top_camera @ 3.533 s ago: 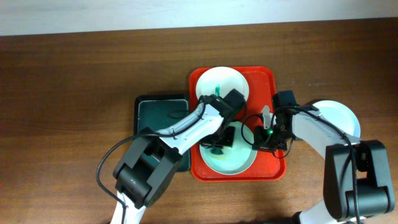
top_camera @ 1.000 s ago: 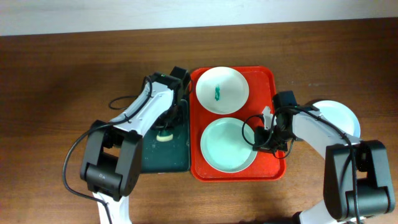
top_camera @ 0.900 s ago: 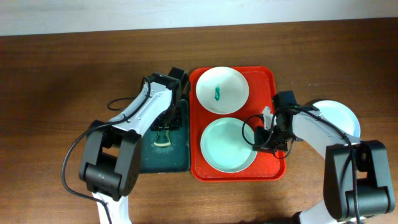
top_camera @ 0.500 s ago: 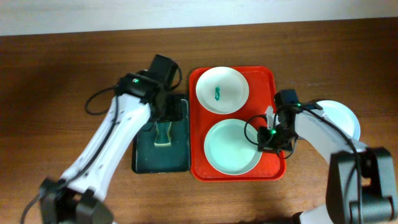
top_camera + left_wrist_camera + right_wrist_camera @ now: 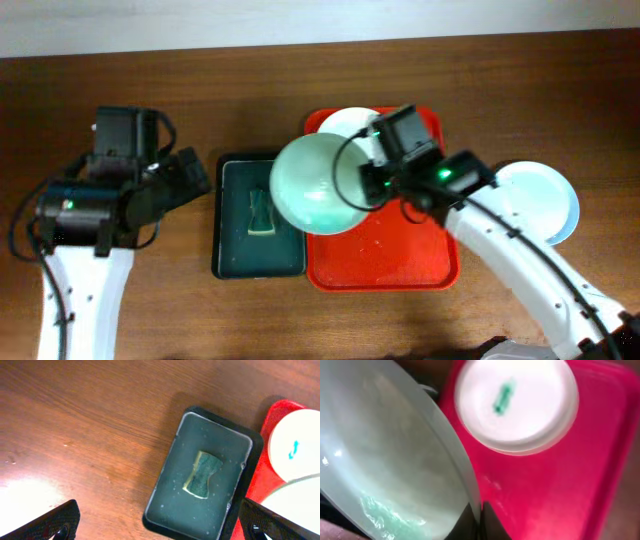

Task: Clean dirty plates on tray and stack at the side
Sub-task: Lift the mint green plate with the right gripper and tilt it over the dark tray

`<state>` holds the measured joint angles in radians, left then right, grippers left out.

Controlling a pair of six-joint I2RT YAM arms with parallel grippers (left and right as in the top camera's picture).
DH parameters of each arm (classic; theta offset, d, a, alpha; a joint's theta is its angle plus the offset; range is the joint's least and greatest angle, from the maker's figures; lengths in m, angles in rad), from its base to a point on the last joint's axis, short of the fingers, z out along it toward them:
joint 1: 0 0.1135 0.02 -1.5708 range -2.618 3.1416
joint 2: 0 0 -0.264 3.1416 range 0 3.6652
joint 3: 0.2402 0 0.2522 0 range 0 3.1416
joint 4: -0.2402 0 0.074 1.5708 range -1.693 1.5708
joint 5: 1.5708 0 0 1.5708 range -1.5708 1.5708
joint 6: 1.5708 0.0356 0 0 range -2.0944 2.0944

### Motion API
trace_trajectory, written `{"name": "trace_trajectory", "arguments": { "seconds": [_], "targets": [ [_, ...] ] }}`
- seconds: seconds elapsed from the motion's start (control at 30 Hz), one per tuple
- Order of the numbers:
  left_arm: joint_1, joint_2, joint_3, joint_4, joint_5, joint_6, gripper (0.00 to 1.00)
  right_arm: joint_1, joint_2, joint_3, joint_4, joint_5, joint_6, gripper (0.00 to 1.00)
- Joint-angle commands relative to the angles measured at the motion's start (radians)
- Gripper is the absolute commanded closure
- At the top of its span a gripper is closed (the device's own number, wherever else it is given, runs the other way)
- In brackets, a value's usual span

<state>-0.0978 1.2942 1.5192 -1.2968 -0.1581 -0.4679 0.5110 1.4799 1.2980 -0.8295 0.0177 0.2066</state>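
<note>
Right gripper: clamped on mint plate rim, plate held above red tray. Left gripper: spread wide, empty. Judged best: keep pinch firm, carry level to side plate, lower gently, centred.

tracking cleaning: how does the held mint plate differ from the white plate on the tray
The mint plate is raised and tilted in the right gripper; the white plate lies flat on the tray. The white plate has a green centre smear; the mint plate's centre looks bare. Both are round, shallow.
</note>
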Motion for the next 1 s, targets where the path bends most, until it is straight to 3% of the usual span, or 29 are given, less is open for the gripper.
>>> {"name": "trace_trajectory", "arguments": {
  "seconds": [0.0, 0.3, 0.5, 0.97],
  "targets": [
    [0.014, -0.028, 0.002, -0.029, -0.008, 0.003, 0.01, 0.109, 0.046, 0.019, 0.087, 0.108, 0.015, 0.96],
    [0.014, -0.029, 0.002, -0.082, -0.007, 0.002, 0.01, 0.384, 0.069, 0.023, 0.213, 0.628, 0.015, 0.96],
    [0.014, -0.029, 0.002, -0.082, -0.007, 0.002, 0.01, 0.525, 0.065, 0.023, 0.214, 0.862, 0.014, 0.96],
    [0.014, -0.029, 0.002, -0.082, -0.007, 0.002, 0.01, 0.569, 0.065, 0.023, 0.214, 0.915, 0.011, 0.96]
  ]
}}
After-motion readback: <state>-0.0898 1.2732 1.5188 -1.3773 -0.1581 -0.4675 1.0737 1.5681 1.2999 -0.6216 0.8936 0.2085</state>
